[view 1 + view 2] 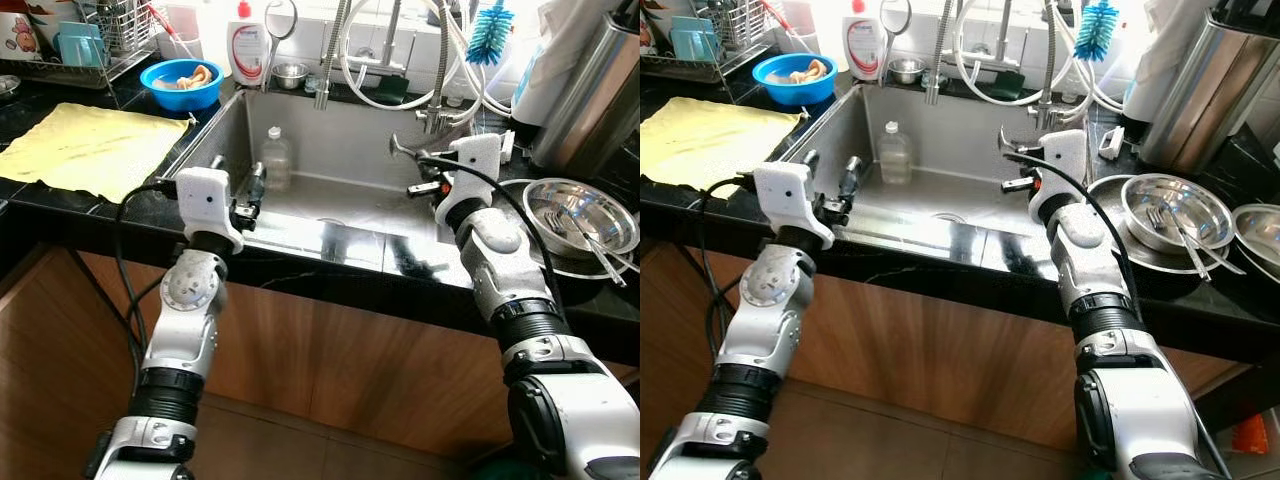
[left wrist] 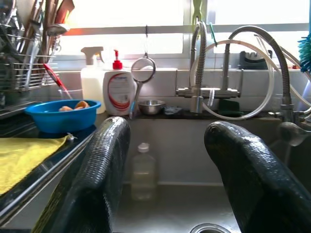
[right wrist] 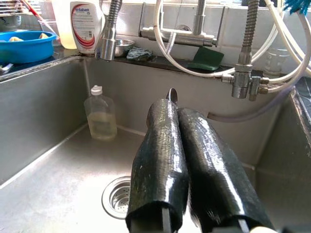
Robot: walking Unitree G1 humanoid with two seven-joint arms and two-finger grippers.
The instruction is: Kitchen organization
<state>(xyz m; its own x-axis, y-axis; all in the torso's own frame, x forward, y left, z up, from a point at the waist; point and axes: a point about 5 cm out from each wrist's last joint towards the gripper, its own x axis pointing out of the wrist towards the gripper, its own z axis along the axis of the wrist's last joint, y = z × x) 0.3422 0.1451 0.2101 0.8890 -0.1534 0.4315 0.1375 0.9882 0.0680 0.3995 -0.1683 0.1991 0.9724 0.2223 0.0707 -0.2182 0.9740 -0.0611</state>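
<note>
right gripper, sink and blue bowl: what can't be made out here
- Right gripper: fingers pressed together around a thin metal piece; they cover it, identity unclear.
- Blue bowl: orange contents too small to identify.
- Sink drain: partly hidden by the fingers in the right wrist view.

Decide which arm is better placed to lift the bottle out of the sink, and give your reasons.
Probably the left. The bottle stands at the sink's left rear, nearer the left gripper, whose jaws are open toward it. The right gripper is shut and farther off.
</note>
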